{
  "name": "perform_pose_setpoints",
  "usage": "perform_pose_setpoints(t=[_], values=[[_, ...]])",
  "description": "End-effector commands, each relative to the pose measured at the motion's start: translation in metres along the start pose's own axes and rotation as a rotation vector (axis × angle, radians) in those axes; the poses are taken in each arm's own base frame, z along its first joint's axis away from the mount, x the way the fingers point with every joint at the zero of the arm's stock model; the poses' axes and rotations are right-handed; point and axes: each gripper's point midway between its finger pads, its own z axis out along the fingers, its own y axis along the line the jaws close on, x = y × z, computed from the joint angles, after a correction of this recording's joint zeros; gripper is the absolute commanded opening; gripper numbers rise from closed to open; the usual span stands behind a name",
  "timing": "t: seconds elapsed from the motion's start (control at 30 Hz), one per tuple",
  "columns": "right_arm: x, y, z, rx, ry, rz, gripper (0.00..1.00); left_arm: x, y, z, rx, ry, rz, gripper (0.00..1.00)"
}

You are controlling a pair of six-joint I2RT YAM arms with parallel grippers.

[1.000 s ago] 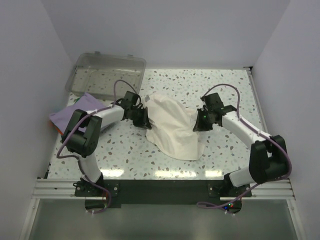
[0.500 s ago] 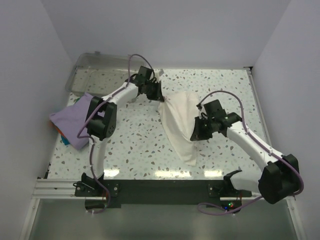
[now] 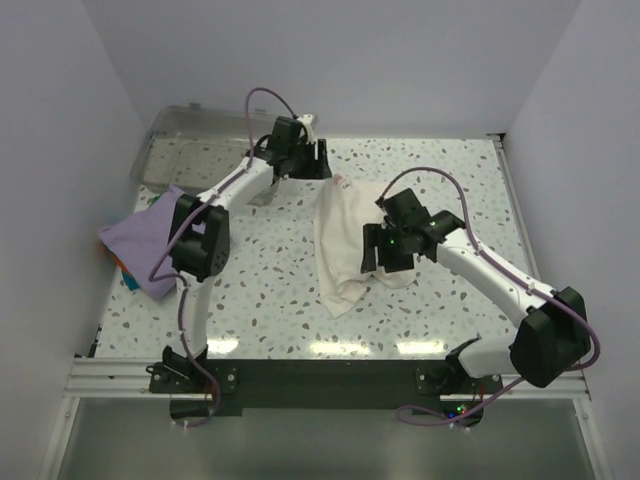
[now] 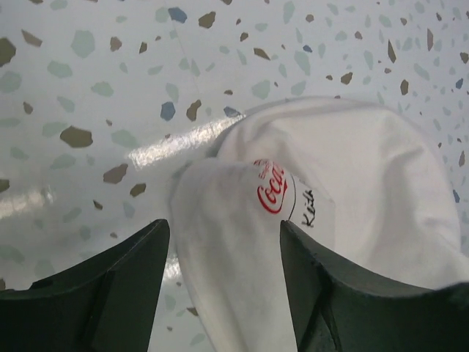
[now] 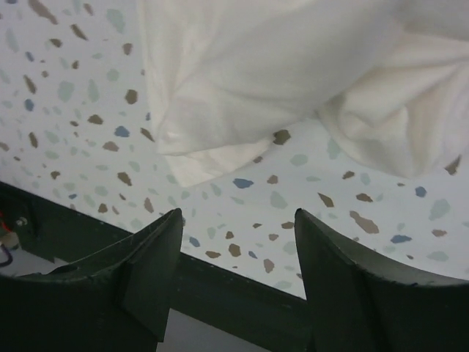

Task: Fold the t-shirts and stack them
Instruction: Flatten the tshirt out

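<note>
Both jaws stand spread and empty: the left gripper [image 3: 310,160] hovers at the upper middle of the overhead frame, over the far tip of the cream-white t-shirt [image 3: 345,235], and the right gripper [image 3: 372,255] hangs at frame centre over that shirt's right-hand edge. From the left wrist, the cloth and its red lettering [image 4: 272,192] lie below the gap between the fingers. The shirt runs as a broad, rumpled heap from upper centre down toward lower centre of the table [image 3: 270,290], so no fold looks laid yet. A crosswise fold seems to be what comes next. That calls for pinching one end at both corners and carrying it over the other. First, though, the bunched lump seen from the right wrist at the upper right probably wants smoothing. The lavender t-shirt [image 3: 150,235] lies at the left edge of the frame, partly over the table's side, just below the clear plastic bin [image 3: 165,140]. Bare tabletop lies between the two shirts and to the right of the cream one. The shirt's lower tip lies short of the dark front rail [image 3: 320,385], leaving a band of bare tabletop there.
</note>
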Motion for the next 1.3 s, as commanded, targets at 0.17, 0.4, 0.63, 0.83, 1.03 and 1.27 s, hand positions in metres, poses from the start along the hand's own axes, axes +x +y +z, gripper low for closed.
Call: perform_pose_setpoints(t=[0.17,0.4,0.63,0.83,1.03,1.27], values=[[0.020,-0.082,0.001,0.250,0.007,0.146,0.68,0.045,-0.004,-0.090,-0.017,0.025,0.010,0.68],[0.024,-0.098,0.033,0.283,0.030,0.150,0.71,0.109,-0.002,-0.099,-0.014,0.149,-0.052,0.71],[0.013,-0.105,0.049,0.313,0.018,0.167,0.70,0.132,-0.007,-0.089,0.018,0.197,-0.080,0.72],[0.010,-0.108,0.050,0.333,0.011,0.176,0.69,0.158,-0.002,-0.076,-0.030,0.272,-0.064,0.59],[0.009,-0.111,0.050,0.339,0.006,0.188,0.69,0.172,-0.008,-0.064,-0.067,0.329,0.002,0.58],[0.009,-0.112,0.050,0.340,0.004,0.193,0.69,0.177,-0.005,-0.056,-0.094,0.342,0.026,0.53]])
